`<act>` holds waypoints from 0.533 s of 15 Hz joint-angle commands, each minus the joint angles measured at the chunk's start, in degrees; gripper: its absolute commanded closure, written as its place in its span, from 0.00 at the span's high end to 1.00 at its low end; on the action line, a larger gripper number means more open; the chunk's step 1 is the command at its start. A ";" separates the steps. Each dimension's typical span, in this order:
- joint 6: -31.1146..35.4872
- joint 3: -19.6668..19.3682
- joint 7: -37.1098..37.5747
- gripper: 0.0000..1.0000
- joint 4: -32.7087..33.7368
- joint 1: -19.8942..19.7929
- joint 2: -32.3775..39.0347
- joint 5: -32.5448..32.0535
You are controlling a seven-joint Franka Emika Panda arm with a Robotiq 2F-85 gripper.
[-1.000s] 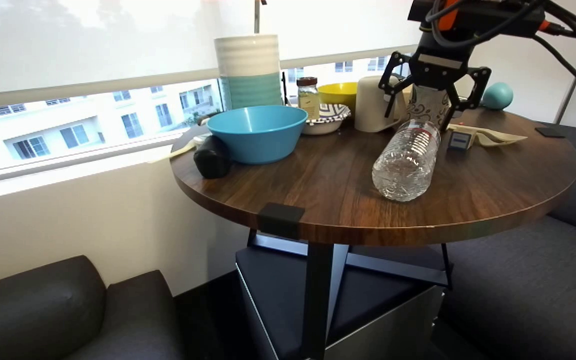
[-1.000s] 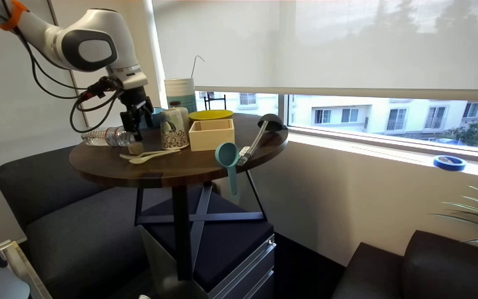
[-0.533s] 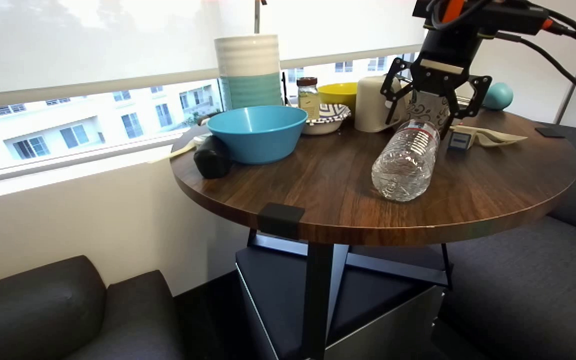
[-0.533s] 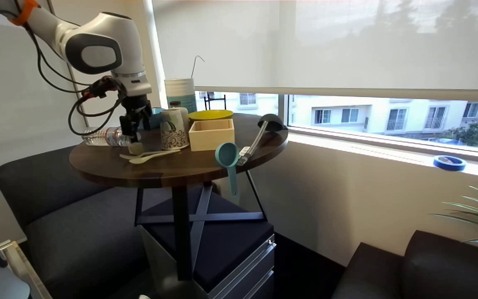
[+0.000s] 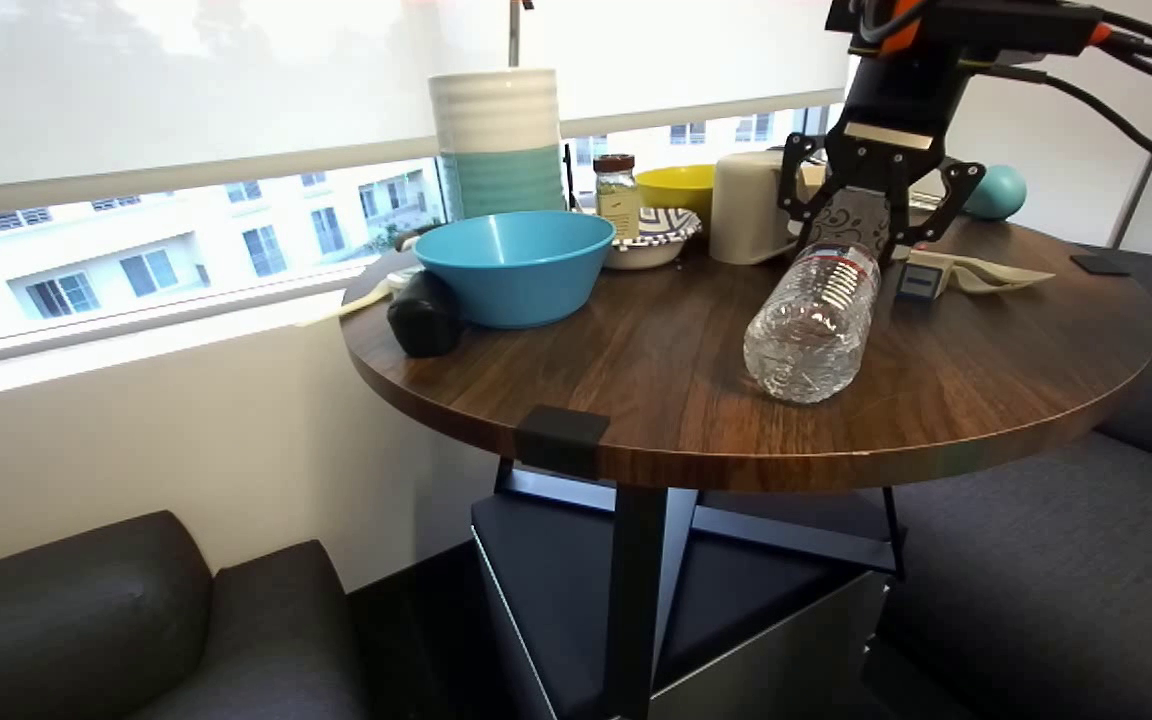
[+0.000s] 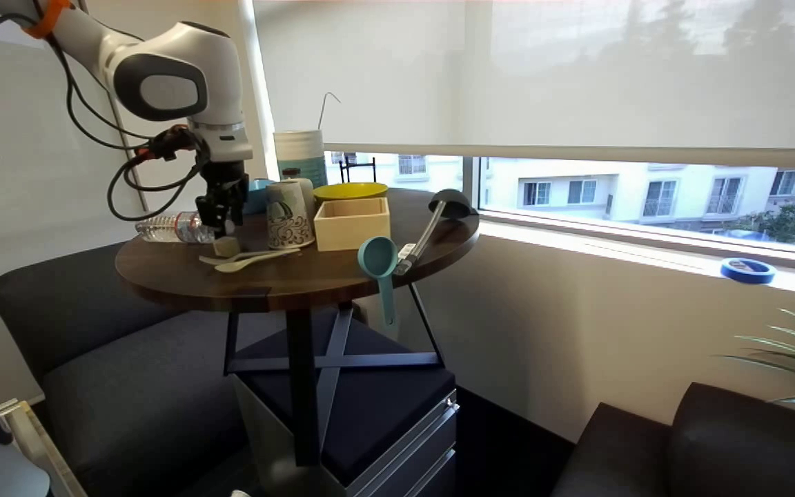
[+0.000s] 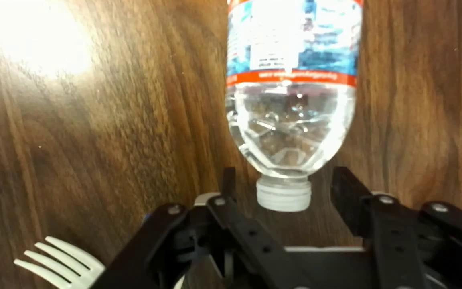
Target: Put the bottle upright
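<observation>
One sideways bottle (image 7: 291, 100), cap (image 7: 284, 195) between gripper (image 7: 284, 176) fingers (image 7: 349, 196).

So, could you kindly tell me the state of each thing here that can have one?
Bottle: lying on its side, cap on.
Hand: open, gripping nothing.
Blue bowl: upright.
Yellow bowl: upright.
Jar: upright, lid on.
Paper cup: standing; which way up is unclear.
Wooden box: open-topped.
Window blind: partly lowered.
Drawers: look shut.
</observation>
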 commanded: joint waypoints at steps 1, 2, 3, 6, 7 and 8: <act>-2.46 -0.19 -0.51 0.45 1.46 -0.47 0.41 1.50; -2.80 -0.23 -0.47 0.42 1.58 -0.51 0.38 1.48; -3.05 -0.21 -0.33 0.37 1.64 -0.57 0.30 1.35; -3.63 -0.15 -0.04 0.31 1.86 -0.69 0.07 1.19; -3.88 -0.07 0.26 0.24 2.02 -0.75 -0.02 1.05; -4.19 0.09 0.62 0.09 2.20 -0.75 -0.24 0.90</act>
